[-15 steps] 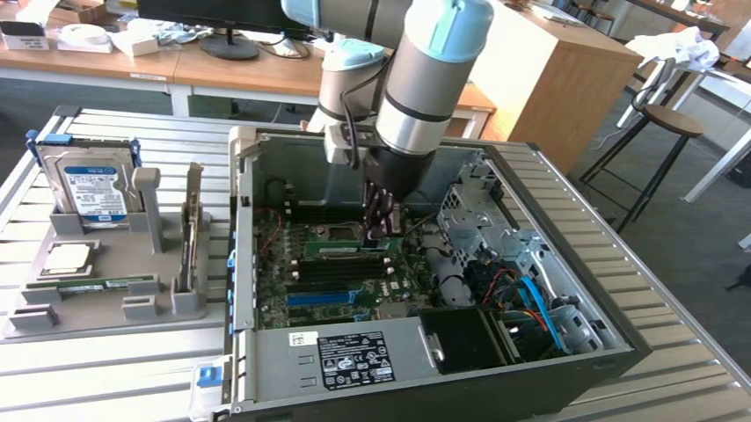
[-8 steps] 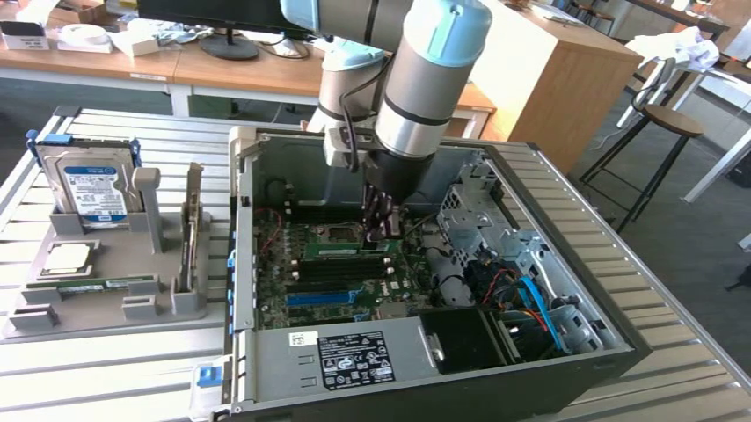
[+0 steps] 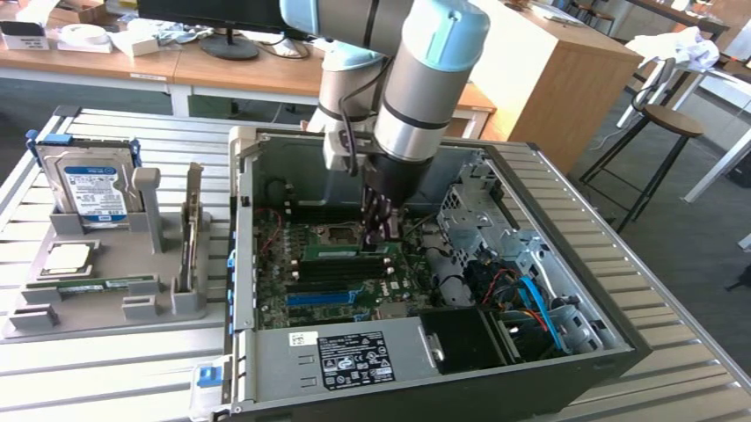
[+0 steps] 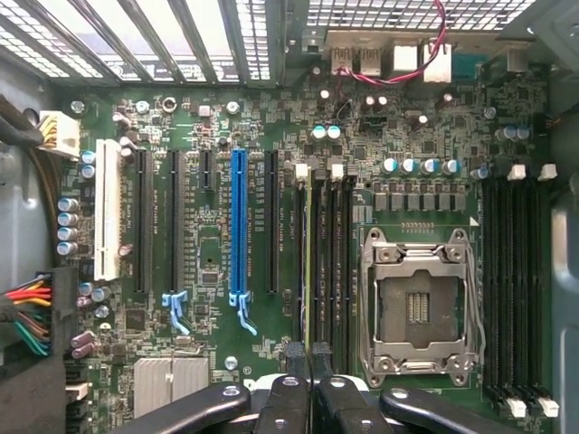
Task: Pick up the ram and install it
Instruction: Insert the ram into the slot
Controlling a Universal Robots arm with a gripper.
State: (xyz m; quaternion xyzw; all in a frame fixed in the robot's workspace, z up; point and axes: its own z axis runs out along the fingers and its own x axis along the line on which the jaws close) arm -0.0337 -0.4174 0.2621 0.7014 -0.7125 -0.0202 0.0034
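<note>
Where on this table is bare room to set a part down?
Bare table slats in front of the grey tray, and on the exterior view's right of the computer case. Crowded: the tray, and the case around the gripper.

The closed gripper point(image 3: 382, 239) hangs inside the open computer case point(image 3: 242, 220) above the motherboard point(image 3: 308, 290).

arm point(image 3: 413, 88): grey tubes, pale-blue joint caps | hand point(image 3: 381, 234): black linkage, silver pivot screws
</note>
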